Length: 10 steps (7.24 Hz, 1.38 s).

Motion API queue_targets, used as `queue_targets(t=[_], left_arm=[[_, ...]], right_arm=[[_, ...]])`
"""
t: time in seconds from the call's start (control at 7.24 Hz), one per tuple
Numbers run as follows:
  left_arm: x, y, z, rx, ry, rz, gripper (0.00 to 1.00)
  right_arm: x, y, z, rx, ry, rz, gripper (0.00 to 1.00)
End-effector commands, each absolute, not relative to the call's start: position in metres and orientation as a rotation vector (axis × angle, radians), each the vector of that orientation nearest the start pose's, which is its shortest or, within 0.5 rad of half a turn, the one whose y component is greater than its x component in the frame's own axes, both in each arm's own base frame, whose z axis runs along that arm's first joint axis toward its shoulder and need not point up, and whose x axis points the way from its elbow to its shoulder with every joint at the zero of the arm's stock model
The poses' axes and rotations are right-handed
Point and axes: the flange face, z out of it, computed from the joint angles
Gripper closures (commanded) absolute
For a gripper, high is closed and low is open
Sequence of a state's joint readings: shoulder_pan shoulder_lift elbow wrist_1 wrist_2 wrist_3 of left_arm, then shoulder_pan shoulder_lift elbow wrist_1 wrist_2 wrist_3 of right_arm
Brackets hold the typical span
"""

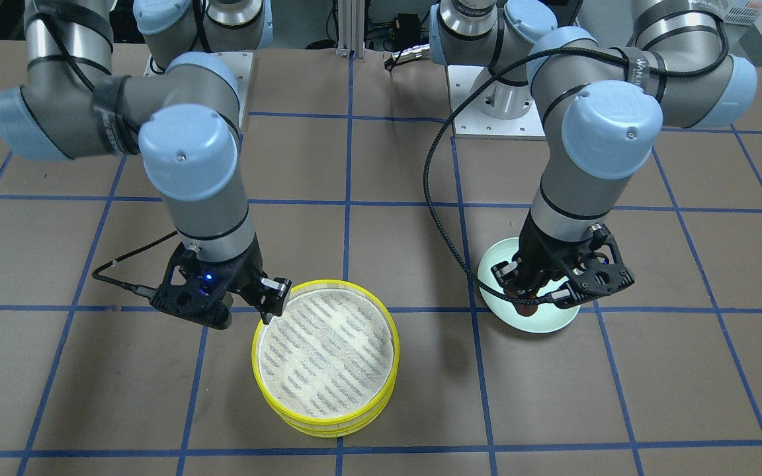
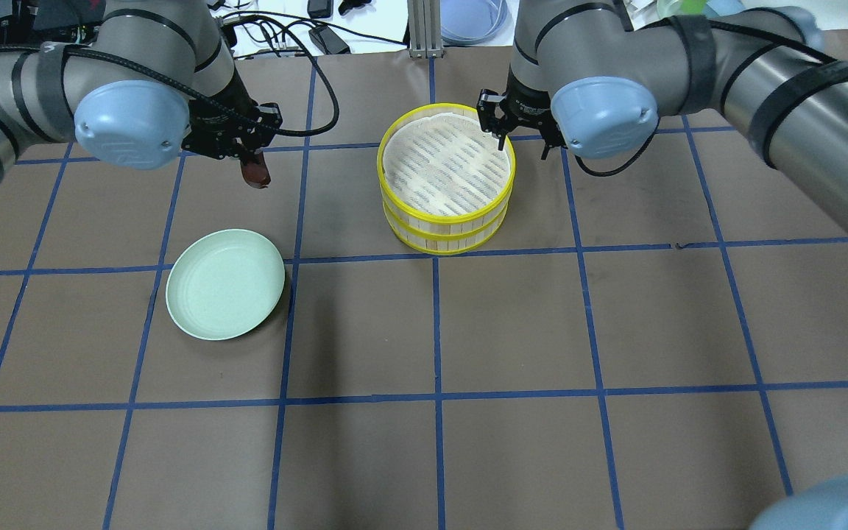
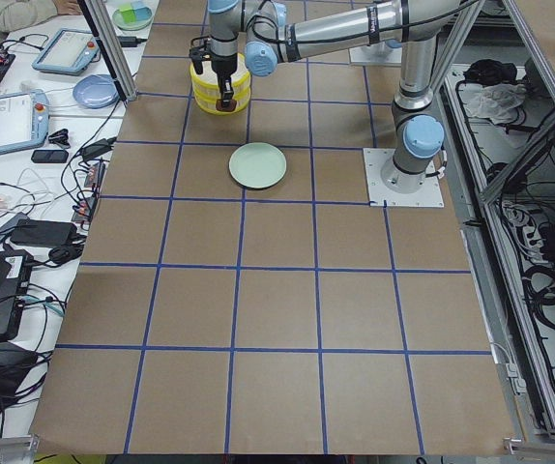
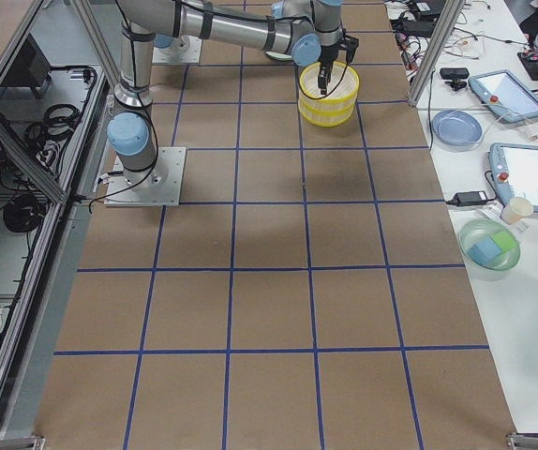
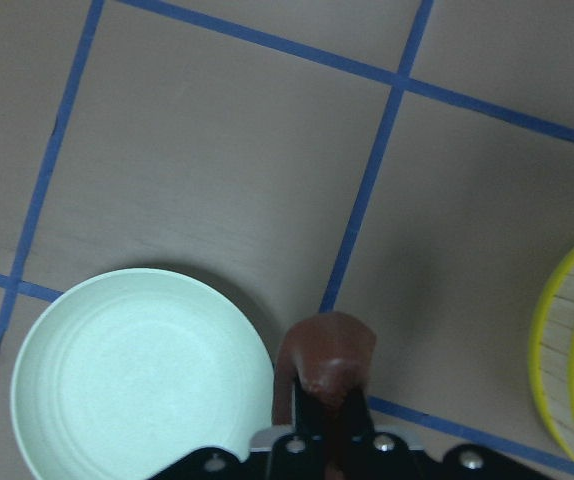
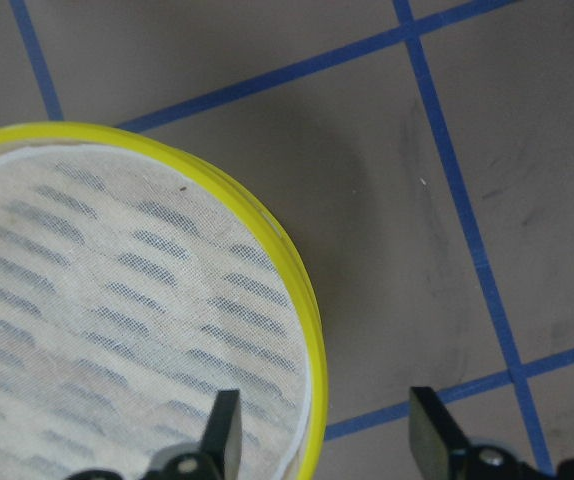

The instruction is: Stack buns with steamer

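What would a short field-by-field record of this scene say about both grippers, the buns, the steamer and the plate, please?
left gripper: jaws shut on the dark bun, raised above the table near the plate
right gripper: open, jaws raised above the yellow rim of the top tray
steamer: two trays stacked; top mesh bare
plate: mint-green, empty
pale bun: not visible in any view
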<state>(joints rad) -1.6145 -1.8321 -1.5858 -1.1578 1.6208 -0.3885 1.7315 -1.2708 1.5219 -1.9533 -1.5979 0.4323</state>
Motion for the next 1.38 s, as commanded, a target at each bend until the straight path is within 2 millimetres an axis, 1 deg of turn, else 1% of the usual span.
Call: queue_targets(t=[0.0,0.14,0.28,0.41,0.55,0.69,0.83,0.97,1.11,1.24], left_arm=[[-0.209,-0.598,0.393,-0.792,3.253,-0.365,1.00],[-0.222,-0.598,0.395,-0.847,3.325,-0.361,1.00],[-0.248,-0.592,0.387,-0.804,3.378,-0.308,1.00],[-0.268,-0.598,0.376,-0.751,3.424,-0.385,1.00],[-0.275,-0.604,0.365,-0.738,3.472,-0.404,1.00],[-0.283,-0.612,0.348,-0.724,3.544,-0.375,1.00],[-0.285,-0.621,0.332,-0.717,3.555,-0.406,0.73],[-0.286,-0.626,0.321,-0.709,3.563,-0.426,0.19],[-0.288,-0.628,0.318,-0.691,3.579,-0.429,0.01],[-0.291,-0.627,0.320,-0.705,3.613,-0.413,0.00]], right_arm=[[0.177,-0.547,0.450,0.177,3.152,-0.102,0.14],[0.160,-0.522,0.476,0.031,3.165,-0.054,0.01],[0.155,-0.504,0.491,-0.084,3.165,-0.013,0.00],[0.157,-0.501,0.494,-0.109,3.162,-0.022,0.00],[0.158,-0.499,0.494,-0.119,3.161,-0.010,0.00],[0.160,-0.501,0.492,-0.138,3.154,-0.017,0.00],[0.162,-0.504,0.491,-0.137,3.119,-0.026,0.00],[0.162,-0.508,0.494,-0.137,3.114,-0.083,0.00],[0.162,-0.508,0.494,-0.142,3.113,-0.095,0.00],[0.162,-0.508,0.494,-0.140,3.115,-0.093,0.00]])
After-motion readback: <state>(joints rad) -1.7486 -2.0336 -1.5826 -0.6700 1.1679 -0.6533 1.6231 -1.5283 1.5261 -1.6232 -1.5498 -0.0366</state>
